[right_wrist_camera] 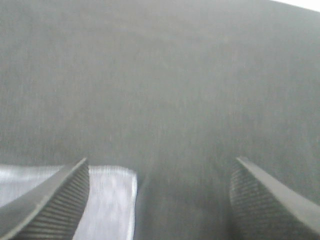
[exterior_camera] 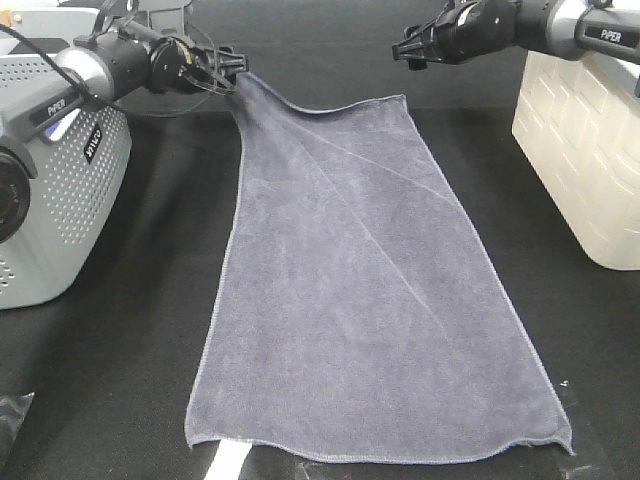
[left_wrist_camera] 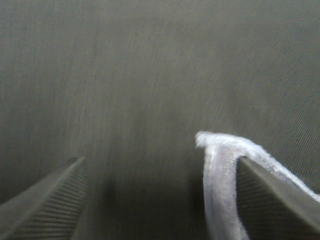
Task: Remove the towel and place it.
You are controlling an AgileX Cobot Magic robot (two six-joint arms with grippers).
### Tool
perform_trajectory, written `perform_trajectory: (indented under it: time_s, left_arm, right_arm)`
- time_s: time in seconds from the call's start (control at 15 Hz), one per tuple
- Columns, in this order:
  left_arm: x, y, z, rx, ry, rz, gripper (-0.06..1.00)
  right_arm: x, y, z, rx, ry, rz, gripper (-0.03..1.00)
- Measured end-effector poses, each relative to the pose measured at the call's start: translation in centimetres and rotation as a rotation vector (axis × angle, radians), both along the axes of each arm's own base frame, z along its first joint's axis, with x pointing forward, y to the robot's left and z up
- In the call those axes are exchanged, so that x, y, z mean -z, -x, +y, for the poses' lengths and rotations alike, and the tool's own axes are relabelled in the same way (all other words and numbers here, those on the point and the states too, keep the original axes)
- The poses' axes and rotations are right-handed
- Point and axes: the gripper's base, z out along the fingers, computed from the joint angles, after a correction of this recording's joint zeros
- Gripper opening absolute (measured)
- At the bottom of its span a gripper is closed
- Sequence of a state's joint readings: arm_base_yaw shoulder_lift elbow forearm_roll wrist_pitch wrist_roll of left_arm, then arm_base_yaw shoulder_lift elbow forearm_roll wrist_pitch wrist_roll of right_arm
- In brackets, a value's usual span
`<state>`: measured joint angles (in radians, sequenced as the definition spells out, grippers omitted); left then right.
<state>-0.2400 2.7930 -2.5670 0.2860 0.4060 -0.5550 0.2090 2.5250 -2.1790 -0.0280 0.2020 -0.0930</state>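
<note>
The grey-lavender towel (exterior_camera: 370, 290) lies spread lengthwise on the black table, its near hem by the front edge. Its far left corner is raised off the table up to my left gripper (exterior_camera: 236, 72). In the left wrist view the left gripper (left_wrist_camera: 160, 167) has its jaws wide apart, and the towel corner (left_wrist_camera: 220, 175) clings to one finger (left_wrist_camera: 280, 205). My right gripper (exterior_camera: 404, 50) hovers above and apart from the towel's far right corner. In the right wrist view the right gripper (right_wrist_camera: 162, 165) is open and empty, with the towel corner (right_wrist_camera: 107, 200) below one finger.
A grey perforated basket (exterior_camera: 70, 200) stands at the left edge under the left arm. A cream basket (exterior_camera: 585, 150) stands at the right under the right arm. A white strip (exterior_camera: 228, 463) shows under the towel's near hem.
</note>
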Motion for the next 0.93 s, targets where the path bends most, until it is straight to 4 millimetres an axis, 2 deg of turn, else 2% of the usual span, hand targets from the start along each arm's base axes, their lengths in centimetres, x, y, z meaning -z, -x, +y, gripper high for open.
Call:
perform_trajectory:
  time_s: [0.13, 0.27, 0.4, 0.53, 0.6, 0.93]
  left_arm:
    - [0.2, 0.3, -0.3, -0.018, 0.083, 0.066, 0.87]
    - [-1.0, 0.7, -0.6, 0.006, 0.114, 0.101, 0.9]
    - [-3.9, 0.9, -0.7, 0.047, 0.1, 0.072, 0.9]
    - [-7.2, 1.4, -0.6, 0.064, 0.085, 0.036, 0.9]
    - [-7.2, 1.4, -0.6, 0.064, 0.085, 0.036, 0.9]
    - [-16.4, 4.0, 0.0, 0.107, 0.025, -0.022, 0.9]
  right_arm:
    - [-0.3, 0.4, -0.1, 0.002, 0.011, 0.048, 0.73]
    - [-0.6, 0.8, -0.2, 0.004, 0.022, 0.1, 0.73]
    - [-1.1, 1.2, -0.2, 0.008, 0.013, 0.149, 0.73]
    - [-2.5, 1.7, -0.1, 0.012, -0.021, 0.174, 0.73]
    - [-2.5, 1.7, -0.1, 0.012, -0.021, 0.174, 0.73]
    - [-9.4, 4.8, -0.4, 0.002, -0.057, 0.268, 0.73]
